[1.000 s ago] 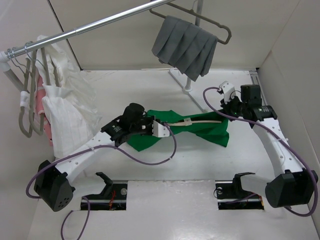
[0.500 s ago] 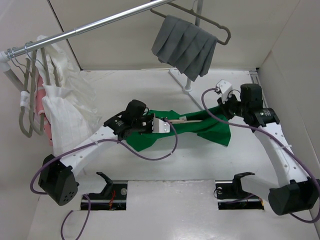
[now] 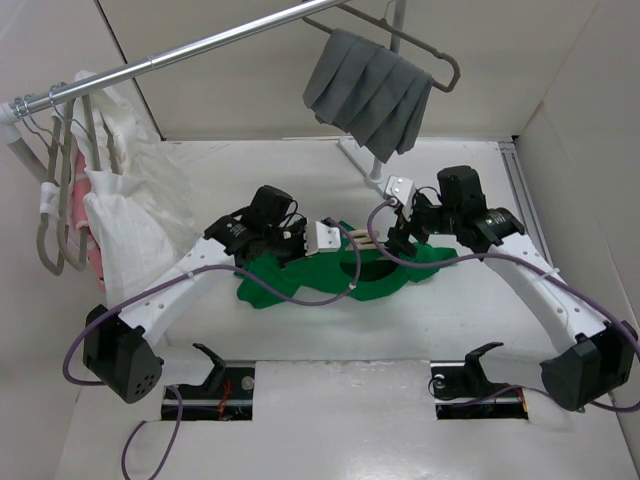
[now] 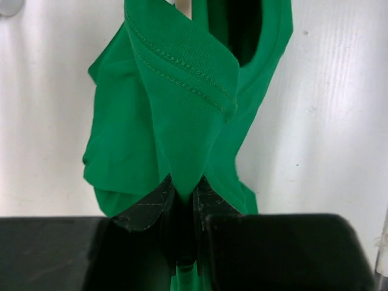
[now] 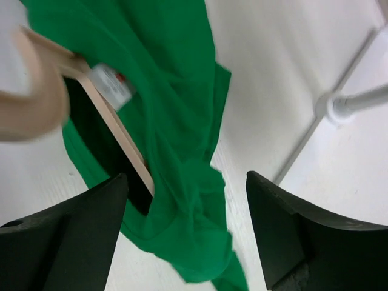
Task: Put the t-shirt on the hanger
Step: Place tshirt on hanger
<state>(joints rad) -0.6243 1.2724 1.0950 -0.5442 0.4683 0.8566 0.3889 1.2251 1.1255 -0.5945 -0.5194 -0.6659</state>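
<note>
Left gripper (image 4: 183,195): jaws pinched shut on a stitched fold of the t-shirt (image 4: 176,115), holding it up in a peak. T-shirt: bright green, bunched at mid-table between the two arms, the rest of it lying on the surface. Hanger (image 5: 118,130): cream plastic, its bar running into a dark opening of the shirt, its hook outside the cloth. Right gripper (image 5: 187,179): fingers spread wide, nothing held, hovering above the hanger and shirt. Handling note, as a judgement: hold the pinched fold taut so the opening stays agape, take the hanger near its hook, and feed the shoulder in without dragging cloth along. Table (image 3: 340,400): white, matte. Far left: white garments (image 3: 130,240) on grey hangers (image 3: 50,215). Overhead: chrome rail (image 3: 190,49). Far end: grey pleated cloth (image 3: 370,95) hanging; plain white walls.
</note>
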